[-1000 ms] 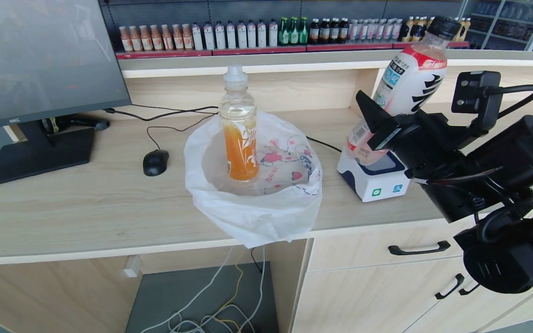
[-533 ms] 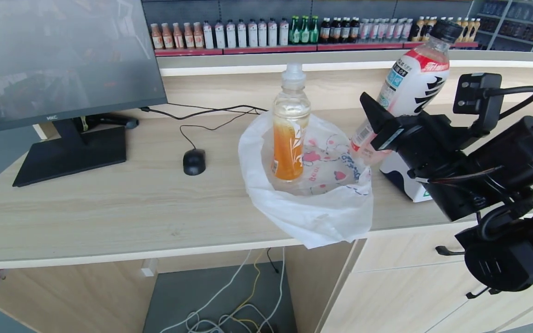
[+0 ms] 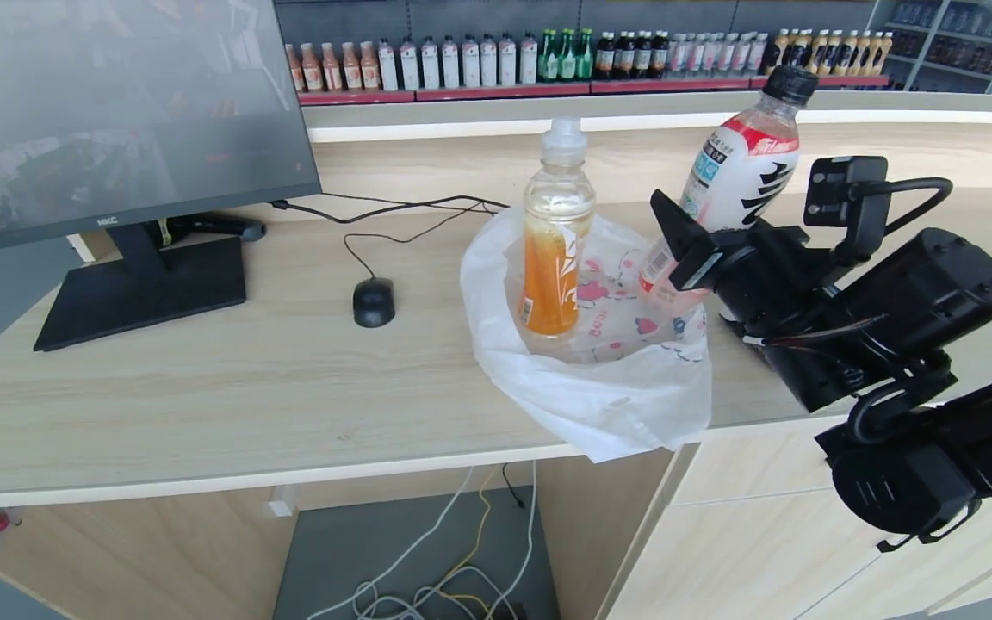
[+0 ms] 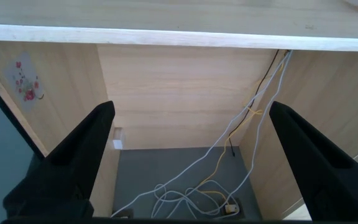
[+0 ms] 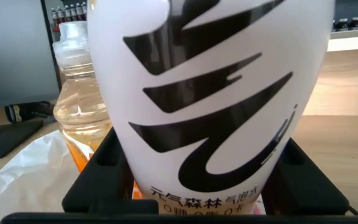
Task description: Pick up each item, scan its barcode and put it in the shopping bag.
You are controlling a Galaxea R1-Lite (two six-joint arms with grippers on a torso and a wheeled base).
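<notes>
A drinks shelf [image 3: 548,60] runs along the back wall, and before it stretches a pale wooden counter [image 3: 203,379] carrying a monitor [image 3: 117,112] and a mouse [image 3: 373,302], both well off to the left of the right gripper [image 3: 692,254]. That gripper is clamped on the lower body of a white-labelled bottle [image 3: 737,172], which tilts with its black cap up and away. Just below and to the gripper's left sits the open shopping bag [image 3: 599,396], with an orange bottle [image 3: 554,250] upright inside it. The right wrist view brings out the dark fingers pressing both flanks of the label, with the orange bottle close behind. The left wrist view has the left gripper [image 4: 190,107] spread wide under the counter's front edge, cables [image 4: 191,193] on the floor beyond it. The head camera has swung since a second ago, yet measured against the bag the held bottle has travelled from over a white scanner to the bag's right rim. The bag's front droops over the counter edge, and its right half lies open under the bottle's base.
</notes>
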